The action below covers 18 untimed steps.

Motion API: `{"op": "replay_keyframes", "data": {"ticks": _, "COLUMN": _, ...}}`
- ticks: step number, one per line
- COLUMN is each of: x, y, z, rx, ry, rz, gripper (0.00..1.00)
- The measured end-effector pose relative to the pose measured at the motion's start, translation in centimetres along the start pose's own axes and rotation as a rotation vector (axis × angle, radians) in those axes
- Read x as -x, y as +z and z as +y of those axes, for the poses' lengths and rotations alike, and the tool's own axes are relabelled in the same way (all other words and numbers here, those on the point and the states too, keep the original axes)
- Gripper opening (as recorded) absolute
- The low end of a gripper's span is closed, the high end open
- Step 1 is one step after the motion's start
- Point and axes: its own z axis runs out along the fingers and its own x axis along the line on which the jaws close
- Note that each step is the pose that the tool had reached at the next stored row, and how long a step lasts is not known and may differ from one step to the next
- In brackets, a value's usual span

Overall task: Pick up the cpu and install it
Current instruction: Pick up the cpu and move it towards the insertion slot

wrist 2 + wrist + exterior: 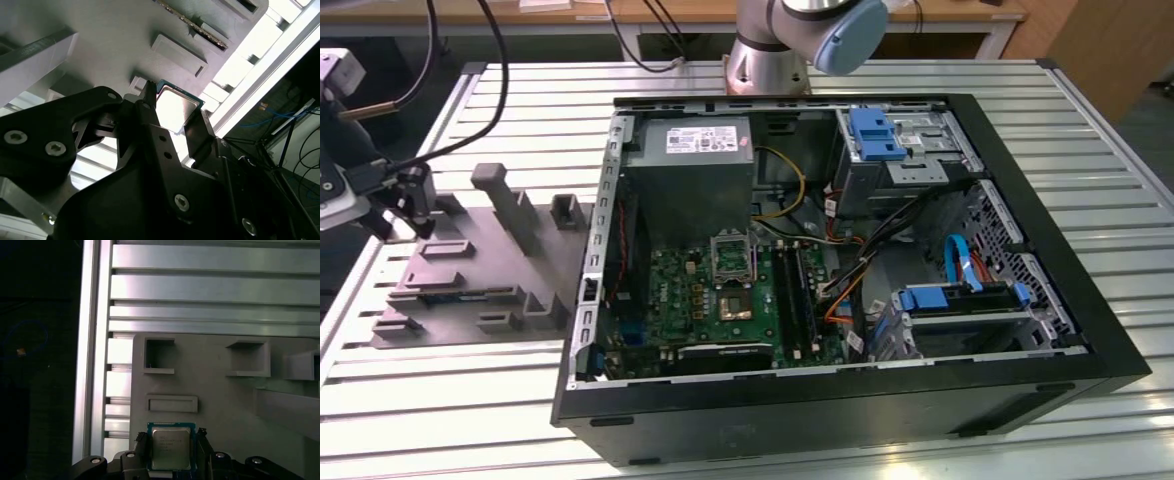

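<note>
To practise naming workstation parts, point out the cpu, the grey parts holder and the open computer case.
cpu (171, 449), first wrist view, its pale metal top.
grey parts holder (456, 258), exterior view, its flat base.
computer case (854, 410), exterior view, its black near wall.

Slatted aluminium table (1121, 200) (wooden desk (961, 12) behind), brightly lit.

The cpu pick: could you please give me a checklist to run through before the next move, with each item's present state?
1. The gripper is shut on the cpu, fingers against opposite edges: ok.
2. The cpu sits square in the grip in the first wrist view: ok.
3. The cpu is lifted off the grey fixture: cannot tell.
4. The computer case is open: ok.
5. The socket is ready to receive it: cannot tell.
</note>
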Motion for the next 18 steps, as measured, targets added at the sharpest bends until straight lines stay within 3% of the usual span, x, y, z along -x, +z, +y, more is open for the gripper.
{"op": "replay_keyframes", "data": {"ticks": 18, "x": -0.01, "y": -0.77, "z": 0.05, "rx": -0.0001, "ry": 0.000, "rz": 0.0001, "gripper": 0.47}}
